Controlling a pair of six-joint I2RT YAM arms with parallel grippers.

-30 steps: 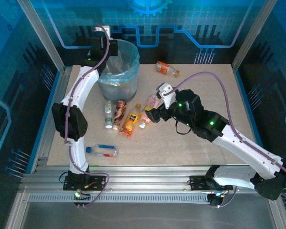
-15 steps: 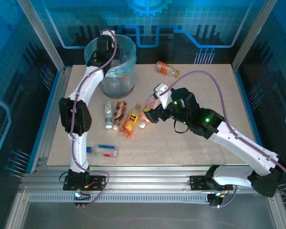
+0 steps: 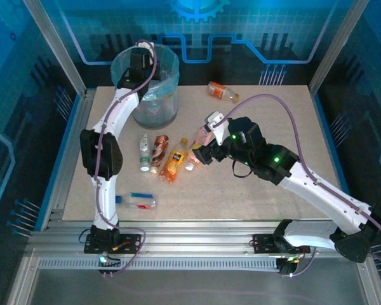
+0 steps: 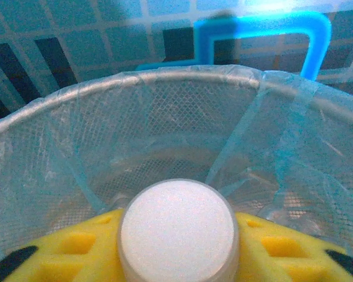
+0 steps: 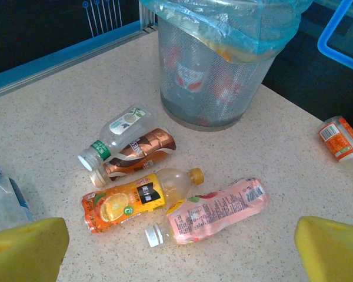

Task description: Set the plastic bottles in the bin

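L arm [image 3: 108, 127] rises from its base at table's near edge to far-left corner, elbow bowed out toward left edge, wrist tipped down. L gripper [image 4: 176, 258]: yellow pads [image 4: 76, 249] sit vs. both sides of a white-capped bottle [image 4: 176, 226]. R arm [image 3: 317, 184] runs low from near-right base toward table mid, wrist angled left. R gripper [image 5: 179, 249]: jaws wide, yellow fingertips [image 5: 26, 247] well apart.
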